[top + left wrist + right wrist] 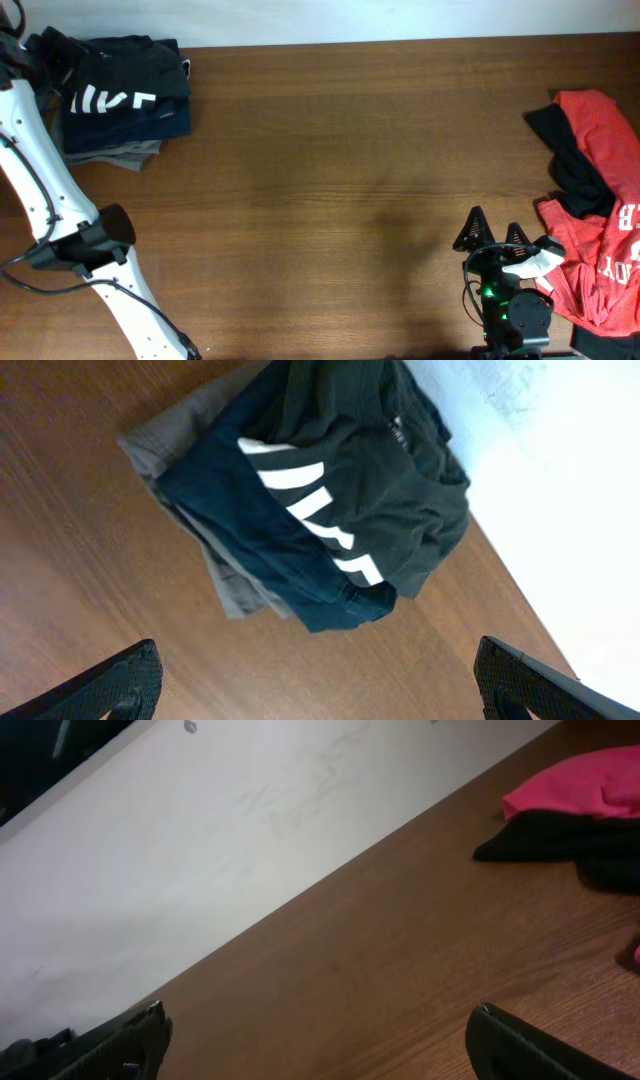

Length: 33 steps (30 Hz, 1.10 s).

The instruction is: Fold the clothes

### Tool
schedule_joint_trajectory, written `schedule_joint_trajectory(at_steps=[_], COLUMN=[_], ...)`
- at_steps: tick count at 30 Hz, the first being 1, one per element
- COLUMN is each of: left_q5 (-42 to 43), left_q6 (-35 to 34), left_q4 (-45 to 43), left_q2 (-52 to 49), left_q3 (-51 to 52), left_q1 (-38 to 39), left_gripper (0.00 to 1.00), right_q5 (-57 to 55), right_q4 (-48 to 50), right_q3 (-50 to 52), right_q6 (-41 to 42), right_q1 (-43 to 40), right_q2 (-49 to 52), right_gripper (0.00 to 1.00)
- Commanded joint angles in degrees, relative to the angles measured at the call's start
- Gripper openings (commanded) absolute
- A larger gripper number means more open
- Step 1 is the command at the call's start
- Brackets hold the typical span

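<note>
Close to the robot, on the right: the right hand (495, 222) sits low over the desk (330, 200). Its fingers are spread wide w/ nothing btw them, & they point to the far side. Just right of it lies the red T-shirt (590, 250), all crumpled, w/ white letters, at the desk's right edge. The hand is beside the shirt's near-left edge & is not holding it. Can't tell if the wrist part brushes the cloth. A black cloth (570, 165) lies over the red shirt's far-left bit, a little past the hand.

Far away, in the far-left corner, there is a neat pile (300, 530) of clothes. On top is the black T-shirt (400, 480), folded, w/ white block letters. Under it is a dark blue cloth (240, 530), & a grey-brown cloth (190, 420) is at the bottom. The left hand (318, 650) hangs above the pile, fingers spread wide, holding nothing. In the wrist view the pile is ahead of the hand & apart from both fingers. Past the pile are the desk's edge & a white wall (560, 480).
</note>
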<state>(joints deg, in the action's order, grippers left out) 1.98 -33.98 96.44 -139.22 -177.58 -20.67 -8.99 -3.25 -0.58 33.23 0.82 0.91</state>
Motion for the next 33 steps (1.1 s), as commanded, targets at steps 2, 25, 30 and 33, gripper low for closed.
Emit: schedule_joint_trajectory(at_steps=[2, 25, 30, 33], left_q5=[-9.01, -13.79, -13.35, -12.70], left_q6=[2.47, 35.82, 35.80, 35.78], left_q4=[-2.69, -61.26, -71.71, -77.50], left_q2=[12.59, 75.71, 88.54, 97.26], left_q3=[11.69, 115.89, 133.26, 143.86], left_q1=[5.38, 17.14, 17.16, 17.14], left_gripper=[0.99, 0.99, 0.99, 0.99], right_q5=[-0.70, -0.70, -0.70, -0.70], right_q4=[-0.44, -0.46, -0.46, -0.44], right_q3=[0.26, 0.26, 0.26, 0.26], right_q6=[0.26, 0.26, 0.26, 0.26], right_q1=[0.31, 0.31, 0.31, 0.31], right_q2=[-0.44, -0.44, -0.44, -0.44], right_gripper=[0.99, 0.99, 0.99, 0.99])
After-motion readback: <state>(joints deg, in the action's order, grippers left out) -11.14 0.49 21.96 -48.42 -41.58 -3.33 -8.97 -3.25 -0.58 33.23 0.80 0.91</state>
